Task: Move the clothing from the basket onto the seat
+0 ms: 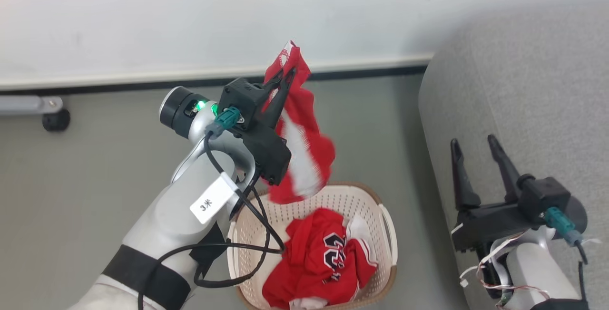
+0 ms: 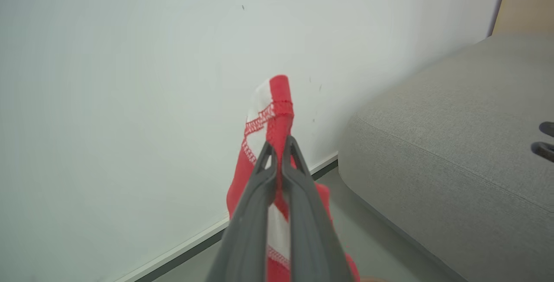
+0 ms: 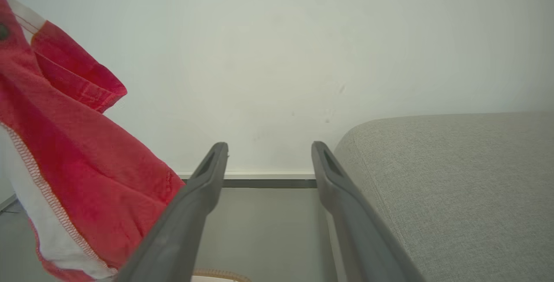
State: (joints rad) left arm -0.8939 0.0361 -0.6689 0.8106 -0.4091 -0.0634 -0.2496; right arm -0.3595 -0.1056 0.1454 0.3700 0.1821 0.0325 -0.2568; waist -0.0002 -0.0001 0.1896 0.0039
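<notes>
Watch the pinch: your left pincer point(image 1: 287, 76) is clamped tight on just a thin fold at the top edge of the red garment with white stripe and stitched trim point(image 1: 304, 129). I'd judge a fast swing toward the big grey fabric seat cushion point(image 1: 523, 86) could pull it loose. Its tail hangs below the pincer, close above the cream perforated basket with brown rim point(image 1: 387, 234). It could snag there, or on the black cable point(image 1: 259, 234) looping off that arm. Your right pincer point(image 1: 474, 141) stands wide, holding nothing, over the seat edge, so a bump is possible. The garment looks thin, limp, bunched. The red jersey with dark number point(image 1: 319, 253) lies crumpled in the basket, below the left pincer.
</notes>
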